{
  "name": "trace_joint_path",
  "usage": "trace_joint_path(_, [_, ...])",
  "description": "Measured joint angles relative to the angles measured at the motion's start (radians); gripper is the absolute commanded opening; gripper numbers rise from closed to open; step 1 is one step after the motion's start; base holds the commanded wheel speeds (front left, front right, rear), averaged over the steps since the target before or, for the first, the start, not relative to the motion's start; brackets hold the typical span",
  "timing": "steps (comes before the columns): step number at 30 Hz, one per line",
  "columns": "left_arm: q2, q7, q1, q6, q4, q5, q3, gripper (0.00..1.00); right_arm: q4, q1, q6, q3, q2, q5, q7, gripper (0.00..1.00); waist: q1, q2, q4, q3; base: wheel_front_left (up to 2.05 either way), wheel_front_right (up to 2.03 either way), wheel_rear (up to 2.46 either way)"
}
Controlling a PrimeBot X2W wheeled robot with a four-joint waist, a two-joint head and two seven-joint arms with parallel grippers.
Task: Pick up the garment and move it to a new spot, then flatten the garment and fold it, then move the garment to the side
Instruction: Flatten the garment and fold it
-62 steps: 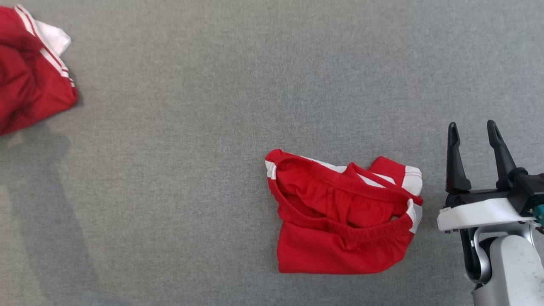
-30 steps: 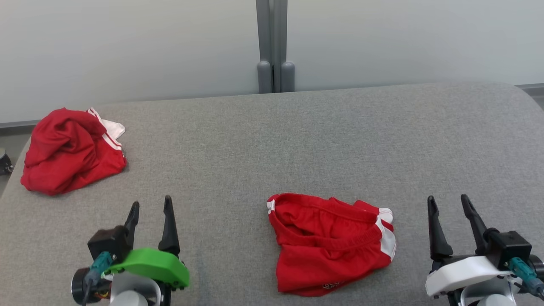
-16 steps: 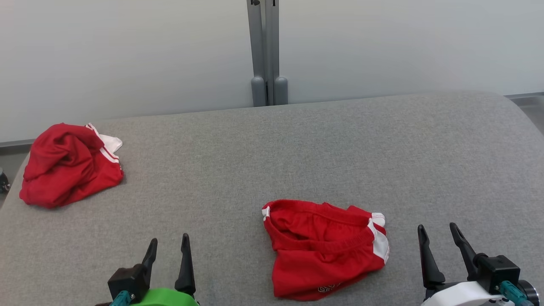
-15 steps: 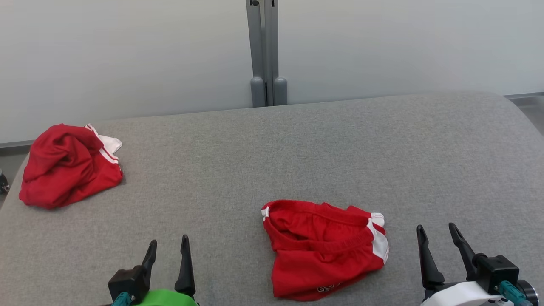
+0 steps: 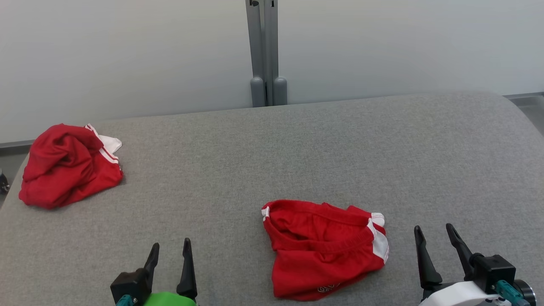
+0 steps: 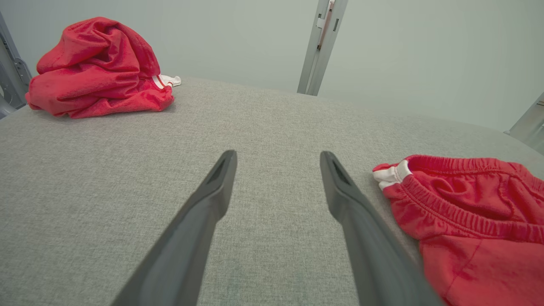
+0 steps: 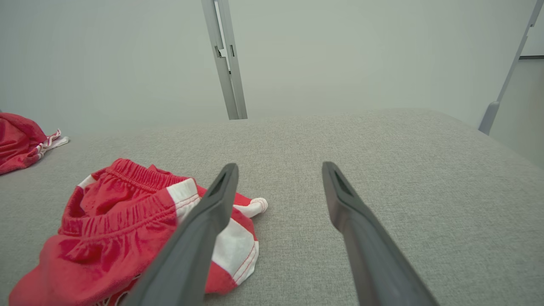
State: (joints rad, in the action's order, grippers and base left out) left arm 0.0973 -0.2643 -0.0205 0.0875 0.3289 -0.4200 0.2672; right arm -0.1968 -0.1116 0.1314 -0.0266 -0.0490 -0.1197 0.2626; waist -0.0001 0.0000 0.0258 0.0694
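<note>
Grey fabric covers the tabletop [image 5: 297, 140], and the red shorts [image 5: 325, 250] lie rumpled on its near part between the two arms, waistband running left to right and touching neither. The right gripper [image 5: 433, 227] stands just off the white-striped end and is the nearer, while the left gripper [image 5: 171, 243] sits farther off beyond the waistband's other end; both have their jaws spread and empty. A second red heap [image 5: 68, 165] lies well apart at the far left.
</note>
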Motion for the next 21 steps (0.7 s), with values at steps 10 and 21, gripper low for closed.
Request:
trace_joint_path(10, [-0.016,0.000,0.000,-0.022,0.002,0.033,-0.015,1.00,-0.002,0.007,0.000,-0.004,0.000,0.001,0.000,1.00,0.0000,0.0000,0.006,-0.007,0.00,0.00,0.00])
trace_joint_path(21, [-0.042,0.067,0.135,-0.118,-0.008,0.061,0.182,1.00,-0.003,0.020,0.000,-0.011,0.000,0.014,0.000,1.00,0.0000,0.0001,0.036,-0.019,0.00,0.00,0.00])
